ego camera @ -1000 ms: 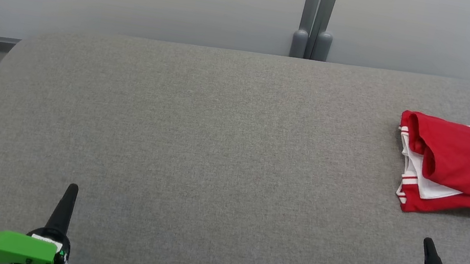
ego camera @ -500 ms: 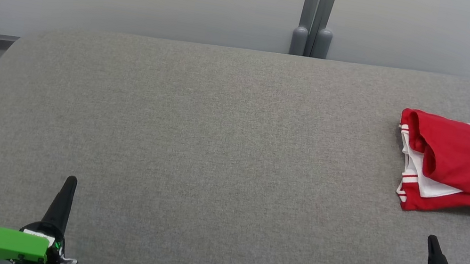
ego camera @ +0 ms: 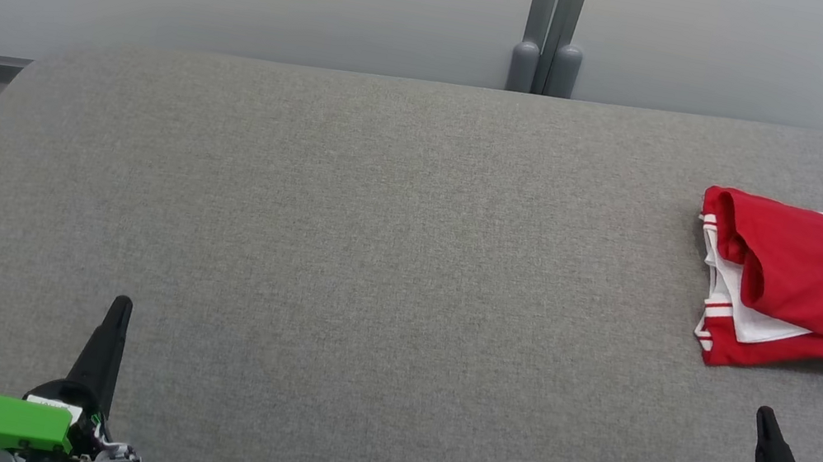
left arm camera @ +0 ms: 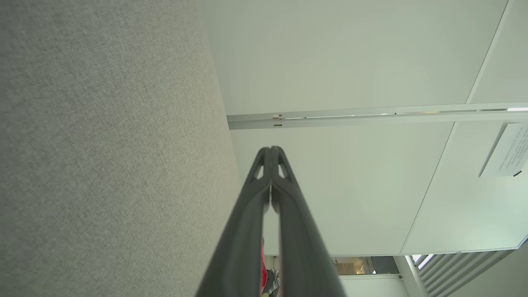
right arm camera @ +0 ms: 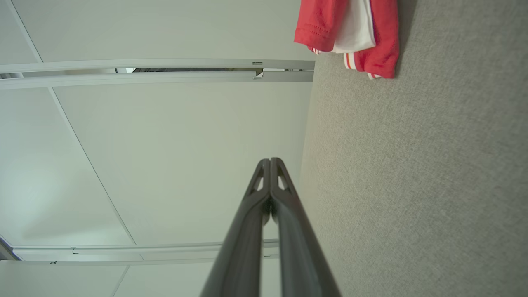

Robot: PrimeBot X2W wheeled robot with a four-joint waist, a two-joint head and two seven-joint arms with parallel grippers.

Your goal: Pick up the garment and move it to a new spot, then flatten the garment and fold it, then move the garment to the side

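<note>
On your table (ego camera: 380,217), the garment (ego camera: 813,281) lay folded at the right edge.
You had the left gripper (ego camera: 119,306) and right gripper (ego camera: 765,417) over the table's near edge, apart from the garment, each with fingers pressed together.

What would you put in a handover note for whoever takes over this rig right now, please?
Left claw: shut and empty, at the near left of the grey table.
Right claw: shut and empty, at the near right, apart from the garment.
Garment: red and white, lying folded at the table's right side. The edge of the head view cuts off its right end.
Done: it looks folded and set aside.
Left: probably only a check that the fold is neat.
</note>
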